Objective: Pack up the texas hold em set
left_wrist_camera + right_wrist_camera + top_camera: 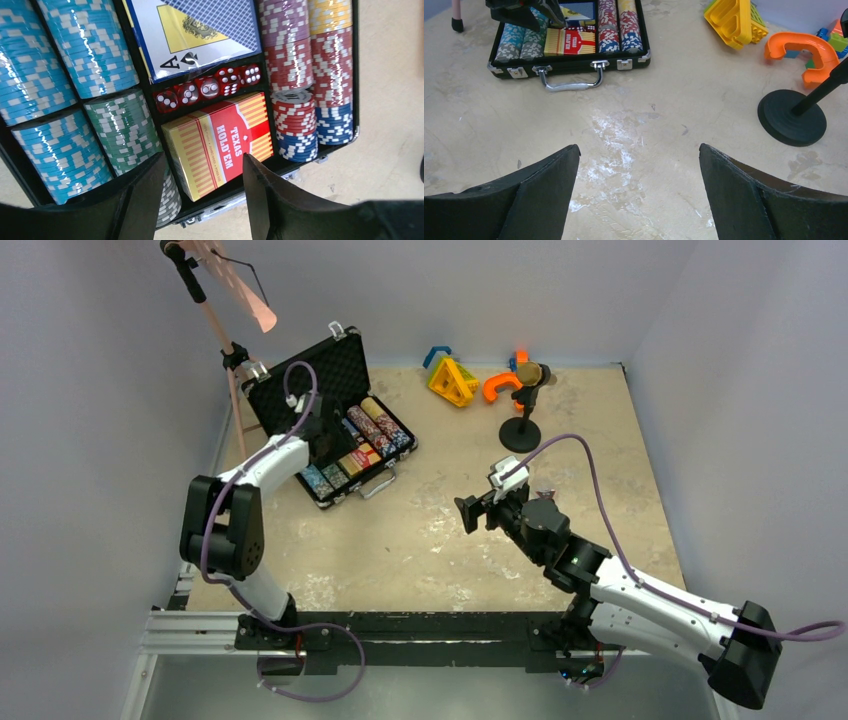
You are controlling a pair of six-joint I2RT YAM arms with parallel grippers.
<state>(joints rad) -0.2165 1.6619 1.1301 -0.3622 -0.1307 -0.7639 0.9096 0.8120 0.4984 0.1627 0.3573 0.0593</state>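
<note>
The black rectangular briefcase with silver corners point(318, 368) lies at the far left of the beige counter point(450, 540). Its lid stands open, and its silver handle point(571, 82) faces the arms. Inside it are rows of light blue poker chips point(60, 50), green chips point(125, 130) and red, white and blue chips point(295, 100). Between these rows are a blue card deck point(200, 35), a line of five red dice point(207, 89) and a red and yellow card deck point(220, 142).

The left gripper point(204, 159) hangs over the red and yellow deck. Its fingers are apart and hold nothing. The right gripper point(638, 147) is well apart from the briefcase, above bare counter. Its fingers are wide apart and hold nothing. The black round base of a stand point(791, 117) is to its right.
</note>
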